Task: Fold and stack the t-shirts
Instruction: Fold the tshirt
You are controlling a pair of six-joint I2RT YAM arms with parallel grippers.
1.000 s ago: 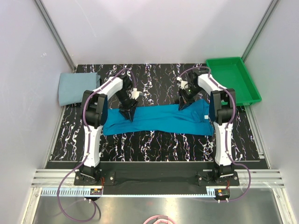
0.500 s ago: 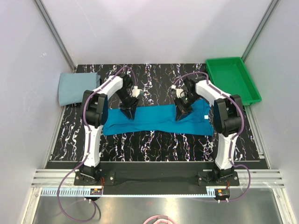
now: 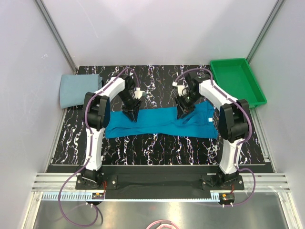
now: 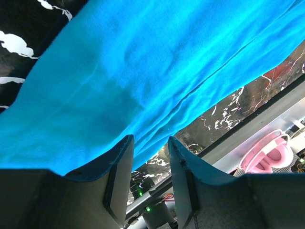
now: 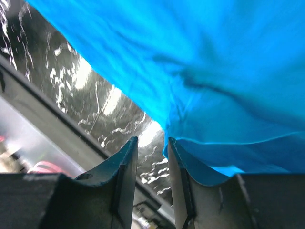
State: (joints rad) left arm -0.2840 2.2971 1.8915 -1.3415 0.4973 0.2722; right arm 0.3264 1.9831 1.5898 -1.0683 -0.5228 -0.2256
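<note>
As it lies folded, teal t-shirt [image 3: 157,123], long axis running left-right

Teal t-shirt [image 3: 162,121]: soft matt cloth; table [image 3: 157,148] glossy, probably marbled laminate.

We see the overhead view bright and even, lit from above and sharp to the corners, with only faint shadows on the table [image 3: 157,143]. In the wrist views the teal shirt [image 4: 143,71] glows saturated. White glare streaks the glossy table in the right one, which blurs, and the near fingers [image 5: 123,191] look dark and soft.
</note>
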